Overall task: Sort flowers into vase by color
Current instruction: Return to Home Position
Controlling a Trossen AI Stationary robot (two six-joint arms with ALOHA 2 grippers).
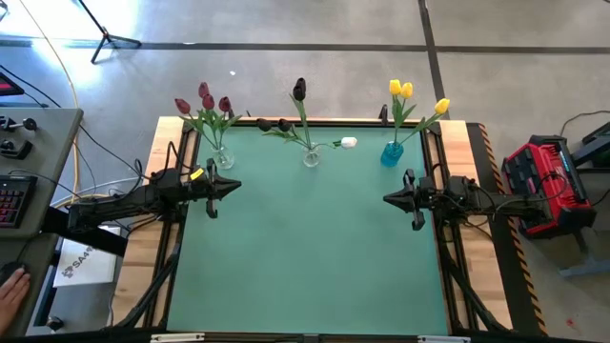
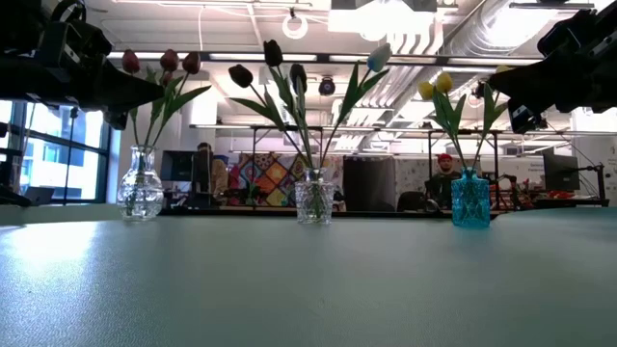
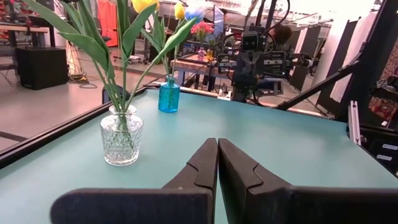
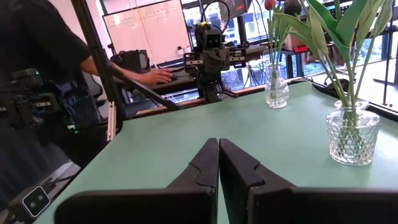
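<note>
Three vases stand in a row along the table's far edge. A clear vase point(image 1: 222, 158) on the left holds four dark red tulips point(image 1: 206, 99). The middle clear vase point(image 1: 311, 157) holds black tulips point(image 1: 299, 90) and one white tulip point(image 1: 349, 143) leaning right. The blue vase point(image 1: 392, 152) on the right holds three yellow tulips point(image 1: 406, 91). My left gripper point(image 1: 235, 187) hovers shut at the table's left side, my right gripper point(image 1: 388, 198) shut at the right side. Neither touches anything.
The green mat point(image 1: 305, 248) spreads between the arms and toward the near edge. Wooden borders point(image 1: 477, 191) flank it. A person's hand point(image 1: 10, 286) rests at a desk left of the table. A red case point(image 1: 543, 181) stands to the right.
</note>
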